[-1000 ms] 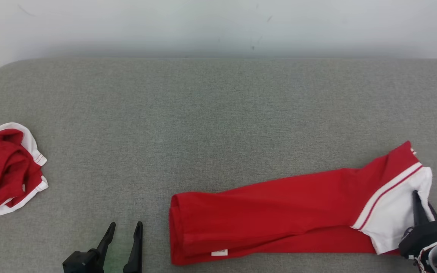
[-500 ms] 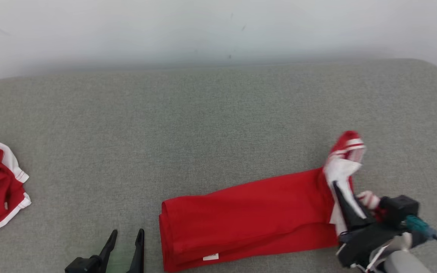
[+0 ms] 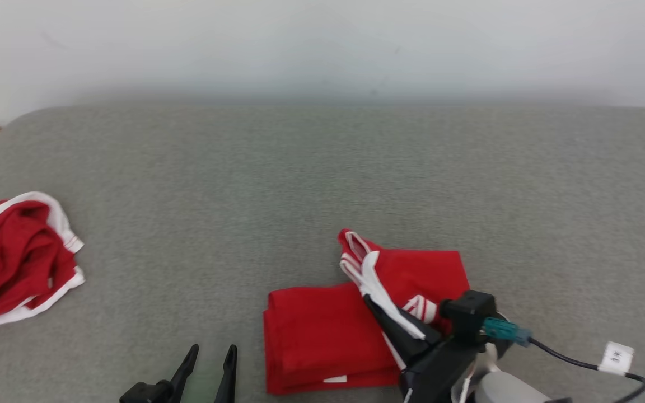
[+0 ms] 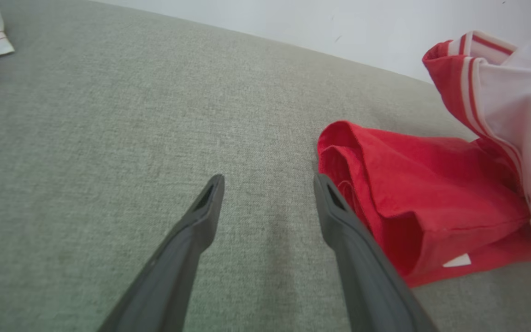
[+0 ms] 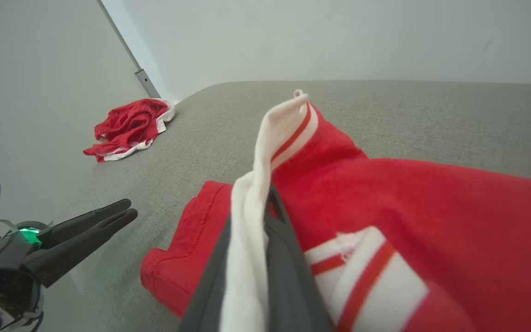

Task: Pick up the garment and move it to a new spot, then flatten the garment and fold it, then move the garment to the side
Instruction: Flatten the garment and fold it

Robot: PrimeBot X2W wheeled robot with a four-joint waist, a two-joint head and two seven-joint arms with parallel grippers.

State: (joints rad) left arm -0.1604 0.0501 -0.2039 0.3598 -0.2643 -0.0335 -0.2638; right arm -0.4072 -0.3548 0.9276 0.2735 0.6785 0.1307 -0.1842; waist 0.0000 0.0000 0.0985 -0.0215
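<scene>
The right hand (image 3: 372,303) was clamped on the white-trimmed end of the red garment (image 3: 317,336), held above its folded half at the grey tabletop's (image 3: 322,184) front. The left hand (image 3: 213,350) sat apart-fingered just beside it. Laying that end down square, edges matched, would keep the fold neat.

The right gripper (image 5: 269,197) jaws clamp the white hem of the red garment (image 5: 408,207), holding it raised above the grey worktop (image 5: 431,110).
</scene>
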